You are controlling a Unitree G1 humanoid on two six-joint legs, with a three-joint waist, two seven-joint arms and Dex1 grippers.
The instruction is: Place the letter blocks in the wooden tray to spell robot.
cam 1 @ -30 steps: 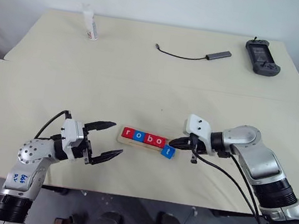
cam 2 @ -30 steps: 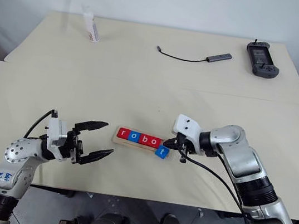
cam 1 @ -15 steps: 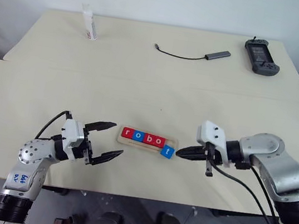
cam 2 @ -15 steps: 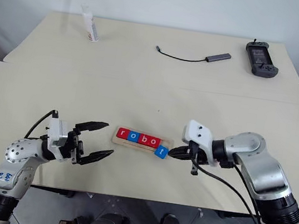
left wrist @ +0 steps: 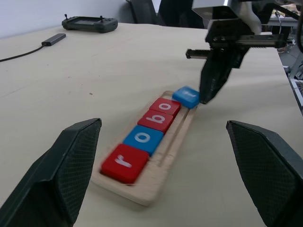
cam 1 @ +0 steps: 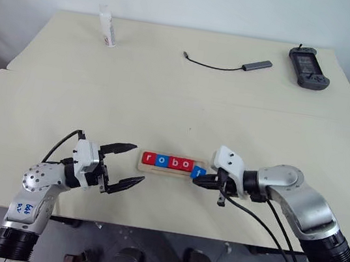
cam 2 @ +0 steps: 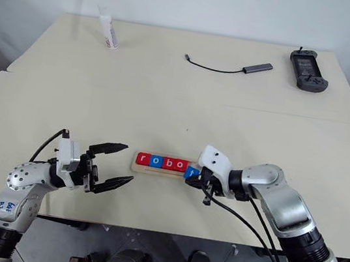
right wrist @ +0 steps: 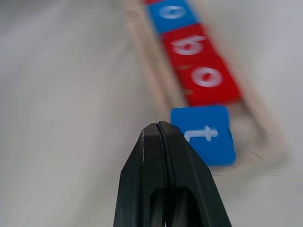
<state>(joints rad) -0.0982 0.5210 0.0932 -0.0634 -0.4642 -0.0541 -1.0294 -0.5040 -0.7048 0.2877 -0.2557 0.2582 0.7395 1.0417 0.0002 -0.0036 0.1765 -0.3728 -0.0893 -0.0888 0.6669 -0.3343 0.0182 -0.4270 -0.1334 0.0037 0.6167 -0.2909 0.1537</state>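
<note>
Desk (cam 1: 167, 97) first: pale, mostly bare. Far edge has a white bottle (cam 1: 107, 26), a cable (cam 1: 224, 63) and a black controller (cam 1: 309, 60), all well apart from the work, no interference.

Tray (cam 1: 144, 166) sits near the front edge, between the two arms, long axis across the robot. Four blocks seated flush in it: red r (left wrist: 124, 162), blue o (left wrist: 143, 138), red b (left wrist: 155, 119), red o (left wrist: 165, 106). Reads "robo".

Blue t (cam 1: 198, 172) is the open item. It's at the tray's right end, skewed, and looks to be riding up on the rim rather than lying flat in the last slot; can't tell for sure how much of it is inside.

Right gripper (cam 1: 198, 179): fingers pressed fully together, holding nothing, used as a poker. Tip is just beside the t's inner near corner, at or near contact.

Left gripper (cam 1: 129, 162): fingers wide, empty, hovering just off the tray's left end.

How to finish it, my read:
- push, don't grasp. Closed tip is right for this.
- nudge the t's near edge toward the tray's far side, low and slow, and square it so it drops over the rim.
- push across the tray, away from the front edge; too much load would slide the whole tray.
- the left fingers could back up the tray's left end if it creeps.
- risk: pushing too high tips the t or shoves it onto the red o.
</note>
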